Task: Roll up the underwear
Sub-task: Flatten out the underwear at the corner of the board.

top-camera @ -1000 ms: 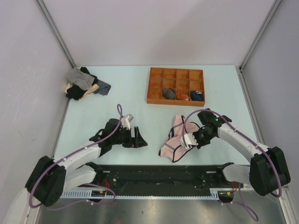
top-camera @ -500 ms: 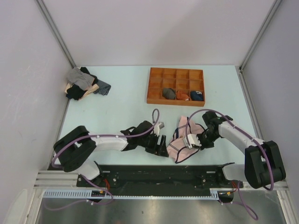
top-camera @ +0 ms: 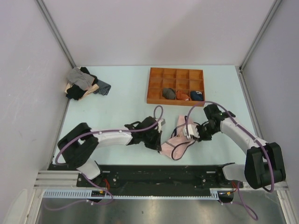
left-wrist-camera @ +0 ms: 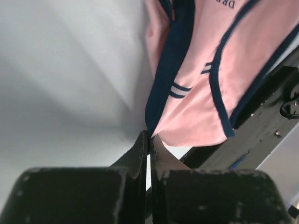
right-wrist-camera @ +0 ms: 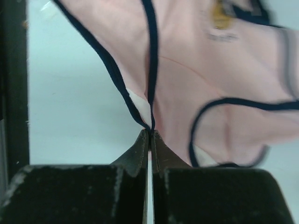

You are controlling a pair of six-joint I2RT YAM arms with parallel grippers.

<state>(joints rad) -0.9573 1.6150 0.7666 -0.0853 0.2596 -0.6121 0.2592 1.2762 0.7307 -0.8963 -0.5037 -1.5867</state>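
Observation:
The underwear (top-camera: 179, 140) is light pink with navy edging and lies crumpled between my two arms, near the table's front edge. My left gripper (top-camera: 159, 144) is at its left corner. In the left wrist view the left gripper (left-wrist-camera: 149, 136) is shut, pinching the navy-edged corner of the underwear (left-wrist-camera: 201, 93). My right gripper (top-camera: 192, 132) is at the garment's right side. Seen from the right wrist, the right gripper (right-wrist-camera: 150, 132) is shut on a fold of navy edging, and the underwear (right-wrist-camera: 205, 88) spreads out beyond the tips.
An orange compartment tray (top-camera: 176, 74) sits at the back centre, with three rolled bundles (top-camera: 182, 95) in its front row. A pile of grey, black and tan garments (top-camera: 83, 84) lies at the back left. The black mounting rail (top-camera: 163, 175) runs along the front edge.
My left arm swung right to the underwear and its jaws closed on the left corner. The right gripper, still shut on the fabric, shifted slightly toward the back, pulling the garment.

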